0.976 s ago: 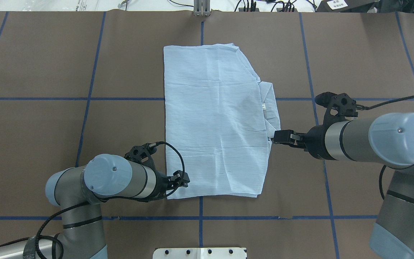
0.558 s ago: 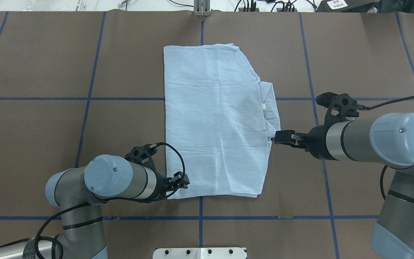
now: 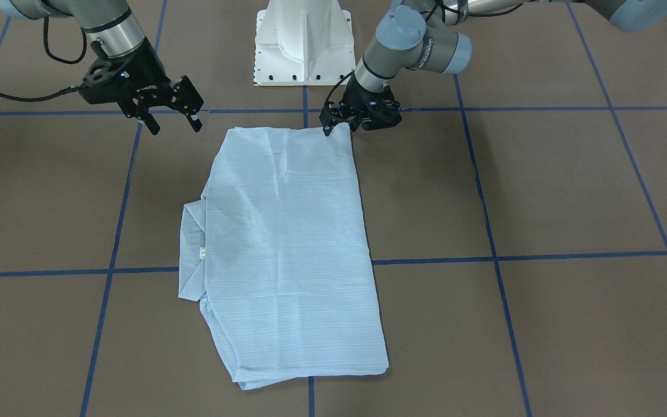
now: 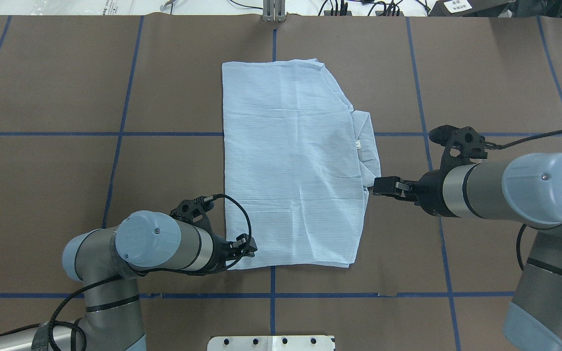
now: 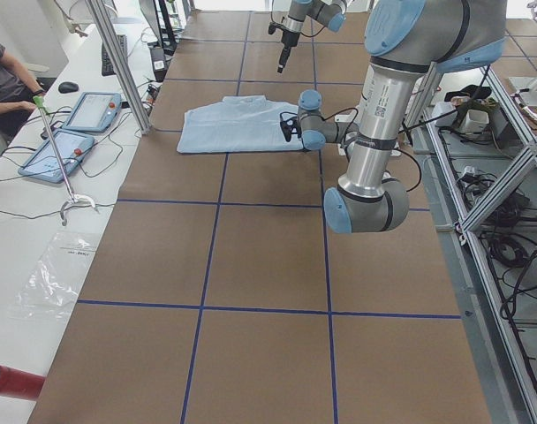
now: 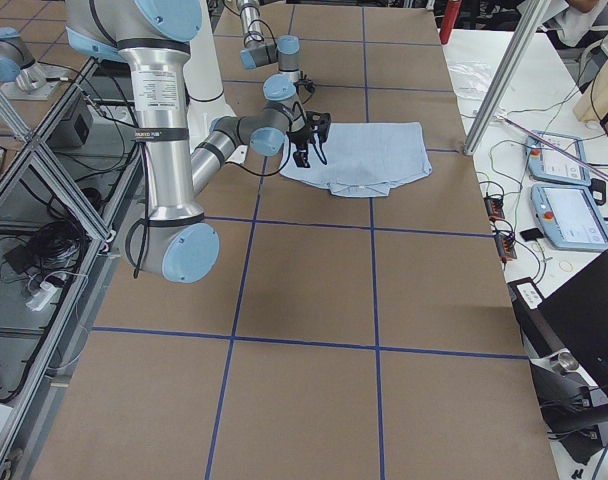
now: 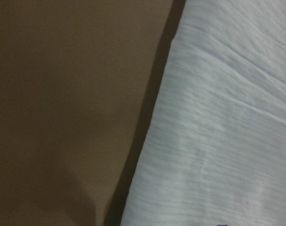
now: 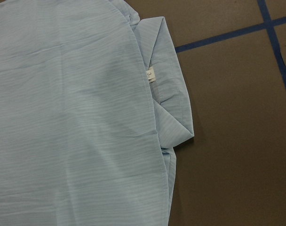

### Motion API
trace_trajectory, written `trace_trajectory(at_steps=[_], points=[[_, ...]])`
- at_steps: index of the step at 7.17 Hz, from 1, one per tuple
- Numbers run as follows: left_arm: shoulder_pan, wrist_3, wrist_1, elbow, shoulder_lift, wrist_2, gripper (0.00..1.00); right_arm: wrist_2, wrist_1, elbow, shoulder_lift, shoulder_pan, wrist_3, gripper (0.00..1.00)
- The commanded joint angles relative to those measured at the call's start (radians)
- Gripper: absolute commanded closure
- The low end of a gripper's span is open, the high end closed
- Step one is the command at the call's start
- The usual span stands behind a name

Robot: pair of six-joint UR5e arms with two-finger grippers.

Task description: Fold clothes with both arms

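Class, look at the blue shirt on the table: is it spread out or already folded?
Folded. The shirt lies as a compact rectangle with no sleeves showing; only the collar and white tag peek from one edge.

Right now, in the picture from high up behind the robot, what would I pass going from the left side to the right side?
left arm → pale blue shirt → right gripper, open → right arm
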Motion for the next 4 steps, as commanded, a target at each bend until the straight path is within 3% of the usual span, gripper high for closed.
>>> trace_trajectory(at_steps=[1,4], points=[[-0.001,0.0,0.0,-0.003,0.003,0.0,0.57,-0.003,-0.002,0.0,-0.001,0.0,0.0,0.0],[-0.001,0.0,0.02,-0.012,-0.005,0.0,0.83,-0.003,-0.002,0.0,-0.004,0.0,0.0,0.0]])
